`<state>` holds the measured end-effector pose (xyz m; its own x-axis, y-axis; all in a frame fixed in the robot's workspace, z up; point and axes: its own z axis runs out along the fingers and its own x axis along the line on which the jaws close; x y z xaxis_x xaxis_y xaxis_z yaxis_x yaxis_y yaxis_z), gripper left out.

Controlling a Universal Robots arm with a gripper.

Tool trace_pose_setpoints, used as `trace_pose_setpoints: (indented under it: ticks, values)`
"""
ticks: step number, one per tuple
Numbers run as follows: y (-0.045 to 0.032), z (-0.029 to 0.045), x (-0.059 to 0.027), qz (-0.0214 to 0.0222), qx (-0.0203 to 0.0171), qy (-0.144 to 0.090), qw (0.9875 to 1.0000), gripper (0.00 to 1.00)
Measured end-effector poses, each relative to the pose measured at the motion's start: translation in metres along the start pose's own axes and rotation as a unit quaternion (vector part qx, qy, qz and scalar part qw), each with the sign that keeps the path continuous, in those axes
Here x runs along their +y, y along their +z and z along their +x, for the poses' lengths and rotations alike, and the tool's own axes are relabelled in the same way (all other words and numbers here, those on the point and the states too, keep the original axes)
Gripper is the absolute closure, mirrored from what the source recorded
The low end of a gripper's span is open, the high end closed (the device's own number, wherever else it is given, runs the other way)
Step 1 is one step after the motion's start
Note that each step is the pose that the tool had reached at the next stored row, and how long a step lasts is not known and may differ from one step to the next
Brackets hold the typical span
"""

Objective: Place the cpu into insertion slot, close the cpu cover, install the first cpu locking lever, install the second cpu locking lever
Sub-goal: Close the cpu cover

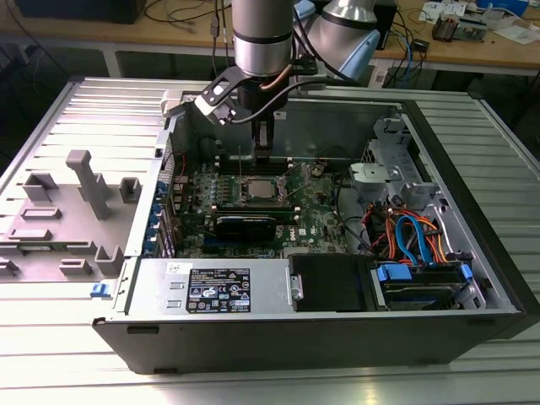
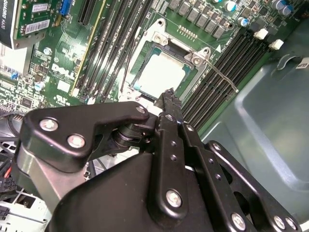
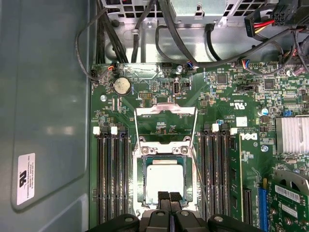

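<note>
The cpu lies flat in the socket on the green motherboard, its pale silver top showing in both wrist views and in the exterior view. The cpu cover, a thin metal frame with a large cut-out, stands swung back from the socket on its hinge. A thin wire locking lever runs along one side of the socket and another along the other; both are raised. My gripper hangs just above the cpu's near edge, shut with nothing between its fingers.
Black memory slots flank the socket on both sides. A long black block lies in front of the socket, a power supply along the case front, and cable bundles at the exterior view's right. A grey fixture stands outside the case.
</note>
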<state>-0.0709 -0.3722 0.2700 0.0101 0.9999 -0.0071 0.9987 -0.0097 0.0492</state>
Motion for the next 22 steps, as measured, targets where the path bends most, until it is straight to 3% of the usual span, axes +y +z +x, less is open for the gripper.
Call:
trace_pose_setpoints:
  ticks: [22]
  values:
    - [-0.0033, 0.0, 0.0036, 0.0, -0.0001, 0.0, 1.0, 0.89]
